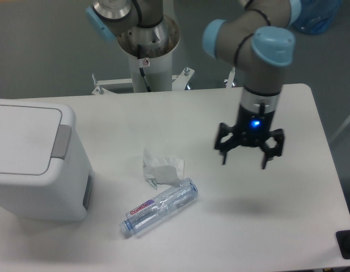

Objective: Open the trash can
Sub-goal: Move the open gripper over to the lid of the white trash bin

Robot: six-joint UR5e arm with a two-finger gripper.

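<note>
The white desk (180,113) is seen carrying everything, and at its left edge the trash can (27,164) is stood, its flat lid down and its grey push-button (62,141) facing right along the lid's near side; the can is judged unopened. Above the right half of the desk the arm's wrist is hung nose-down, with the gripper (249,153) held in the air, well apart from the can. Between the two, near the middle of the desk, a clear plastic bottle (160,207) is laid on its side, and a crumpled white tissue (161,168) is set just beside its upper end, seemingly touching it. From here the main risk is judged to lie in the crossing: if the gripper is carried too low toward the button, the bottle or the tissue could be swept along or knocked against the can; if the button is met off-centre or by one finger alone, the press could slip onto the lid and the latch might not be released, or the light can might be pushed along the desk. The fingers (223,154) are spread wide apart; nothing is held and nothing is touched.
</note>
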